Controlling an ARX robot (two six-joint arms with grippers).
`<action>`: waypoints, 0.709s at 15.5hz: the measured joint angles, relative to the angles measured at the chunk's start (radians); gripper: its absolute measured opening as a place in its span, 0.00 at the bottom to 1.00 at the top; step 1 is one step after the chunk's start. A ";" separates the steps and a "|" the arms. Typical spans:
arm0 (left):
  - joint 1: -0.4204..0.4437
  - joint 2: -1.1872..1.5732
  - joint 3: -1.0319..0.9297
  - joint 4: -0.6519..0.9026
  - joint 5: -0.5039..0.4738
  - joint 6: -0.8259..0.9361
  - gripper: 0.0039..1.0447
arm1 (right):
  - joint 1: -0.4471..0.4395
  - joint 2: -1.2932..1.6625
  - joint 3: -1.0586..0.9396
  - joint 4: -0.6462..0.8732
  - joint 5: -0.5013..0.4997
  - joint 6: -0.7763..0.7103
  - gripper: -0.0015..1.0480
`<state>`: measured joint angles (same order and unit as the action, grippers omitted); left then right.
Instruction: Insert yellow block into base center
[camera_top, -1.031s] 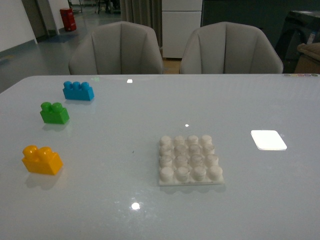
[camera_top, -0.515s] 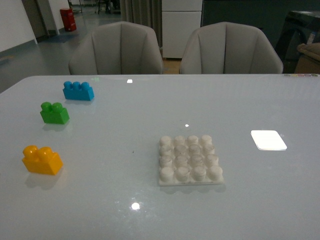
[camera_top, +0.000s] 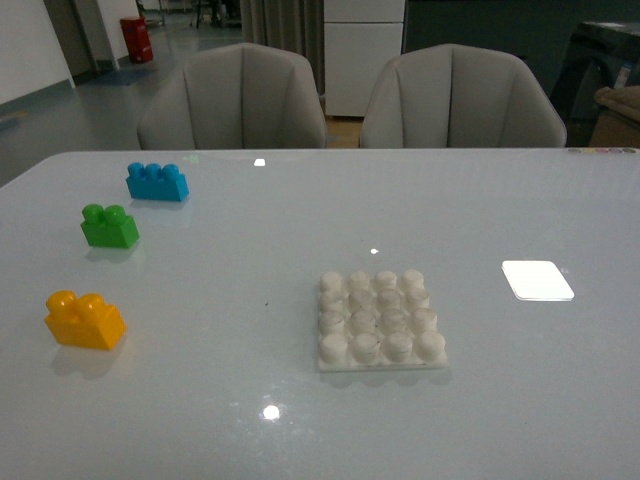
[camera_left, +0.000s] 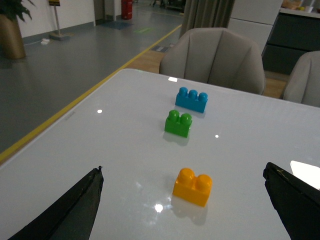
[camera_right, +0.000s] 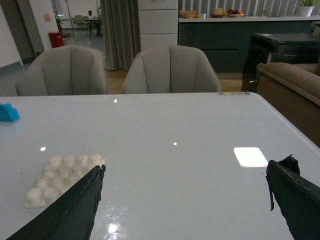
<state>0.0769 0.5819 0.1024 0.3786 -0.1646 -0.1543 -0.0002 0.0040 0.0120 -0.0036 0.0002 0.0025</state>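
Yellow block (camera_top: 85, 320) loose on the surface (camera_top: 200, 420) at 9 o'clock from the base (camera_top: 380, 320), well apart, long axis roughly 9-to-3, nearer the left hand (camera_left: 182, 172), spread and empty; right hand (camera_right: 185, 169) likewise.

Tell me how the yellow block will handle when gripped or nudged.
The yellow block looks like hard moulded plastic: probably stiff and light. It sits flat on the table, so a nudge should slide it, not roll it. Its glossy sides may slip unless squeezed on the flat faces.
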 joint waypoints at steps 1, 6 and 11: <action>0.058 0.200 0.048 0.167 0.092 0.029 0.94 | 0.000 0.000 0.000 0.000 0.000 0.000 0.94; 0.127 1.030 0.462 0.275 0.305 0.205 0.94 | 0.000 0.000 0.000 0.000 0.000 0.000 0.94; 0.113 1.225 0.720 -0.017 0.418 0.294 0.94 | 0.000 0.000 0.000 0.000 0.000 0.000 0.94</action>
<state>0.1898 1.8069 0.8227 0.3618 0.2539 0.1394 -0.0002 0.0040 0.0120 -0.0036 0.0002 0.0025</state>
